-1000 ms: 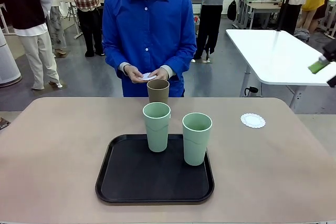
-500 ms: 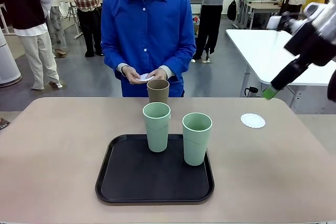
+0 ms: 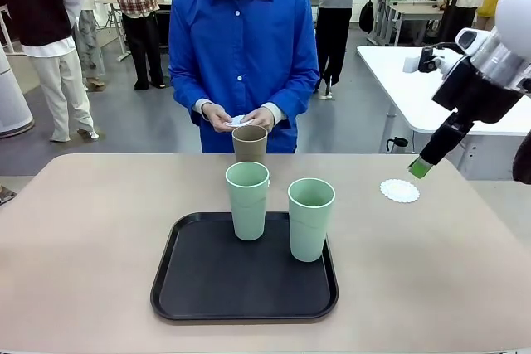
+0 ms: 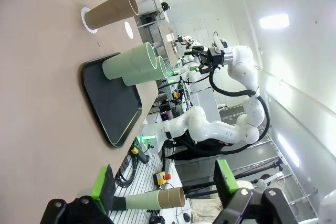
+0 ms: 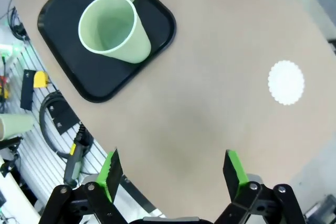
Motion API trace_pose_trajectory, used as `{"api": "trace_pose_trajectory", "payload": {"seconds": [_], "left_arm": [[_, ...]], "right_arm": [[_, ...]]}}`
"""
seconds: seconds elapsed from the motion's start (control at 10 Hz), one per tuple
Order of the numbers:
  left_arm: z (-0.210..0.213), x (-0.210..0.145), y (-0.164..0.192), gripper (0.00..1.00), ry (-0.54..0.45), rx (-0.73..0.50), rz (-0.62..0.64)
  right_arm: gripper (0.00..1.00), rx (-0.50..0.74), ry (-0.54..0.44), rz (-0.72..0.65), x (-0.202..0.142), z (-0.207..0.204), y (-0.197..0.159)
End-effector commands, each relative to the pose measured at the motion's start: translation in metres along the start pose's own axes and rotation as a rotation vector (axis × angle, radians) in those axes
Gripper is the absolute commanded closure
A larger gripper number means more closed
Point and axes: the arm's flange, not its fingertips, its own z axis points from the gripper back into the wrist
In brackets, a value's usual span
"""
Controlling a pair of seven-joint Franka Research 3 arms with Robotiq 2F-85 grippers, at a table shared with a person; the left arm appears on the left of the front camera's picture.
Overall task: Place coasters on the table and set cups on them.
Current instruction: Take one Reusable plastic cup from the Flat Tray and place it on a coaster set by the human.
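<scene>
Two mint green cups [image 3: 248, 201] [image 3: 311, 219] stand on the black tray [image 3: 241, 292]. Just past the tray a tan cup [image 3: 250, 143] stands on the table [image 3: 83, 230]; in the left wrist view a white scalloped edge shows at the tan cup's [image 4: 107, 13] base. One coaster [image 3: 400, 191] lies flat at the far right. The person's hands hold another white coaster [image 3: 237, 120]. My right gripper [image 5: 172, 166] hangs open above the table near the right-hand coaster [image 5: 286, 82], its green fingertips well above the table top. My left gripper [image 4: 163, 179] is open, holding nothing, well away from the tray [image 4: 113, 103].
A white table [image 3: 431, 80] stands behind at the right, and people stand farther back in the room. The beige table top has free room on both sides of the tray and in front of it.
My right arm has swung in from the right edge and come down toward the coaster on the table. The person has shifted slightly right, still handling the coaster.
</scene>
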Motion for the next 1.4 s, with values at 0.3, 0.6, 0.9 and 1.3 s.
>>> {"api": "trace_pose_trajectory", "payload": {"seconds": [0.3,0.6,0.9,1.3], "left_arm": [[0.002,0.001,-0.001,0.00,-0.003,-0.003,-0.007],[0.002,0.001,-0.001,0.00,-0.003,-0.003,-0.007],[0.002,0.001,-0.001,0.00,-0.003,-0.003,-0.007],[0.002,0.001,-0.001,0.00,-0.003,-0.003,-0.007]], "right_arm": [[0.00,0.074,-0.343,0.402,-0.017,-0.033,-0.044],[0.00,0.358,-0.710,0.448,-0.022,-0.065,-0.067],[0.00,0.384,-0.689,0.381,-0.032,-0.102,-0.070],[0.00,0.393,-0.684,0.344,-0.045,-0.120,-0.067]]}}
